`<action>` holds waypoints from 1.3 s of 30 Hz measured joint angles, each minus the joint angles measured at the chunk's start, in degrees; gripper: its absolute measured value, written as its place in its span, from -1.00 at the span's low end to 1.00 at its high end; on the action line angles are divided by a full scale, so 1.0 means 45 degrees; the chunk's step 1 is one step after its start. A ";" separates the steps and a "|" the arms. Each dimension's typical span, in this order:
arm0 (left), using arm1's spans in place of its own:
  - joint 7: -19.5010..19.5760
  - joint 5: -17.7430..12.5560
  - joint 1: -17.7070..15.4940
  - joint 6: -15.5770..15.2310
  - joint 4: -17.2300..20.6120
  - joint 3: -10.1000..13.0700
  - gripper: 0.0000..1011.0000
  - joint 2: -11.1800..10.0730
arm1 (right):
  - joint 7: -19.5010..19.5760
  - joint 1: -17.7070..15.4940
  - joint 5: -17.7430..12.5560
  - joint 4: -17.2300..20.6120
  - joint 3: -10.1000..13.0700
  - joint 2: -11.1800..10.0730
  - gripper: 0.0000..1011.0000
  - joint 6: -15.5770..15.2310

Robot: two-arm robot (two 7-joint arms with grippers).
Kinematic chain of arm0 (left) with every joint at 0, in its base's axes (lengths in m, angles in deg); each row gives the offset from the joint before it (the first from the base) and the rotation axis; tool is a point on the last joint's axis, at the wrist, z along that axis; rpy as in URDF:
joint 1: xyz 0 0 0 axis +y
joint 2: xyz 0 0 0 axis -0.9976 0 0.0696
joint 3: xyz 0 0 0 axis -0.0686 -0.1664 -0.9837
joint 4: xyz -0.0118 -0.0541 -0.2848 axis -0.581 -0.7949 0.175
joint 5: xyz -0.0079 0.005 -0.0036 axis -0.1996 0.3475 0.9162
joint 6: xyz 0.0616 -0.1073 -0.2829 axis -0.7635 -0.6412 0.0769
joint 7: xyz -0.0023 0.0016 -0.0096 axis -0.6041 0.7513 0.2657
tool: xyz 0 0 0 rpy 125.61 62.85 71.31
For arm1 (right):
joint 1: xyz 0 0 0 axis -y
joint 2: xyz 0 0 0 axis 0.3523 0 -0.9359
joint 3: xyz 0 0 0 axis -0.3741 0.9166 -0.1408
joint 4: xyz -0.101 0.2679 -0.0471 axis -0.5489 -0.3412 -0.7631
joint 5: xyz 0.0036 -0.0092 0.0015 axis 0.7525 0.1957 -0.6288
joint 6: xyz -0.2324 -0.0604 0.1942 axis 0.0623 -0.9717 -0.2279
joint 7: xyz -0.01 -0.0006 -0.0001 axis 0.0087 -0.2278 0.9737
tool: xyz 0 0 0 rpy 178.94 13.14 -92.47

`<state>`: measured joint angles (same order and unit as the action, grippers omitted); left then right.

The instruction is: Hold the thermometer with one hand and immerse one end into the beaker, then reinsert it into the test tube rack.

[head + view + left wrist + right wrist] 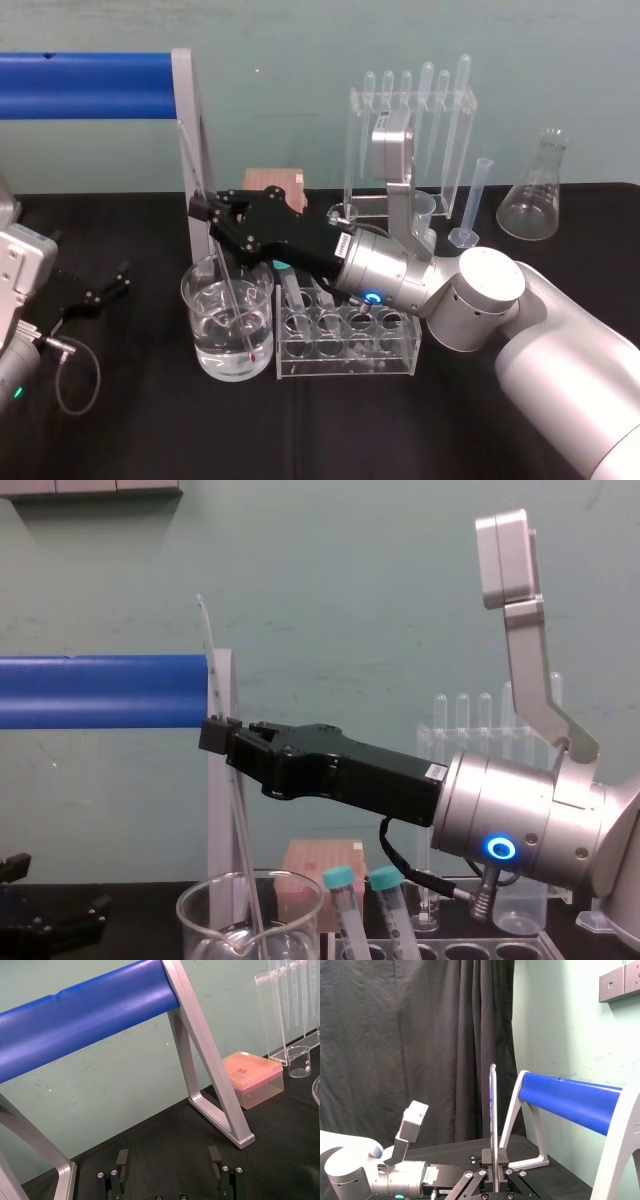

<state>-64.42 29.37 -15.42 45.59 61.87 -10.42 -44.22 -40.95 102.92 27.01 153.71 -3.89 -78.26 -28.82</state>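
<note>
Head view: right end effector (207, 212) clenching thermometer (493, 1110), lower tip dipping in beaker (200, 340) water, rack (345, 368) just beside. Left end effector (169, 1162) idling released, far left. Risk: swinging rackward before lifting, rod levering on rim, snapping or tipping beaker.

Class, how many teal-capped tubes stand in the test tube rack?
2. Two teal-capped tubes stand at the left end of the test tube rack, below the right hand gripping the thermometer. The hand may hide more.
</note>
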 joint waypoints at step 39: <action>0.0000 0.0000 0.0000 0.0000 0.0000 0.0000 0.99 0.0000 | 0.2230 -0.0868 -0.2231 0.5919 0.3099 -0.3492 -0.90 -0.1277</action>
<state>-64.42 29.37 -15.42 45.59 61.87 -10.42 -44.22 -30.92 99.02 16.97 180.35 10.05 -93.98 -34.57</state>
